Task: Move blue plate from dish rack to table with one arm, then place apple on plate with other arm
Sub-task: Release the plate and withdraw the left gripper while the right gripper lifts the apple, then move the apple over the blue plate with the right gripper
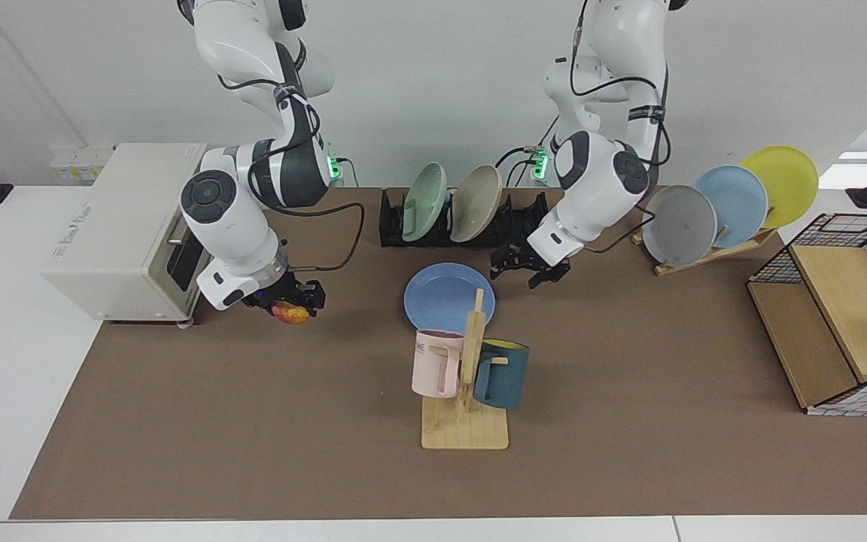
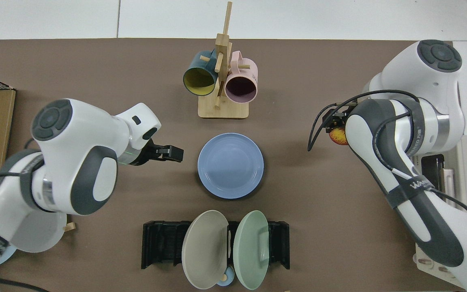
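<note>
two arms in view. table (image 1: 629, 452): brown mat. dish rack (image 1: 512, 222) at back edge, toward middle. blue plate (image 1: 441, 297) flat at mid-table, off rack, just behind mug stand (image 1: 465, 421). left gripper (image 1: 530, 272) fingers apart, empty, beside plate, not touching. right gripper (image 1: 290, 301) clamped on apple (image 1: 290, 312), well apart from plate. risk: apple rolling off shallow plate if released high or off-centre.
</note>
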Robot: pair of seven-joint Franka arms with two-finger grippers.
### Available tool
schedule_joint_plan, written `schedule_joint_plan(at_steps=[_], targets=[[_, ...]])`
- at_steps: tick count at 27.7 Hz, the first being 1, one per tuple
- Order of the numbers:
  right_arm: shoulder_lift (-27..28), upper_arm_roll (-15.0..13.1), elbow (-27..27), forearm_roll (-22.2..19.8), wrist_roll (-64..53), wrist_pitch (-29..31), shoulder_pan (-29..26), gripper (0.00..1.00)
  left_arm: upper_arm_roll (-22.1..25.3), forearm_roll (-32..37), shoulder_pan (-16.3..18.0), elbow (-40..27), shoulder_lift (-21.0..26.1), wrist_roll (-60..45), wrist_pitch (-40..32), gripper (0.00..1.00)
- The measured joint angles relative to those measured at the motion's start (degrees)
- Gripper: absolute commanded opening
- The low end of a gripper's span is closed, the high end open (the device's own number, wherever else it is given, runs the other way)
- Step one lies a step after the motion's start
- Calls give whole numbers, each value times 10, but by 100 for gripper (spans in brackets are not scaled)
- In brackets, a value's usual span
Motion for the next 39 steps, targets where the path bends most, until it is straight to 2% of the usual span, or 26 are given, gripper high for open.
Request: schedule_joint_plan(at_steps=[7, 12, 22, 39], targets=[[-7, 2, 0, 3, -8, -9, 16, 0, 13, 90, 19, 87, -34, 0, -147, 100], [-9, 3, 0, 27, -8, -9, 41, 0, 15, 134, 28, 149, -39, 0, -220, 100], [-10, 3, 1, 47, -8, 0, 65, 0, 26, 146, 28, 216, -38, 0, -279, 100], [-2, 6, 0, 50, 97, 100, 183, 0, 45, 146, 28, 228, -39, 0, -284, 100]])
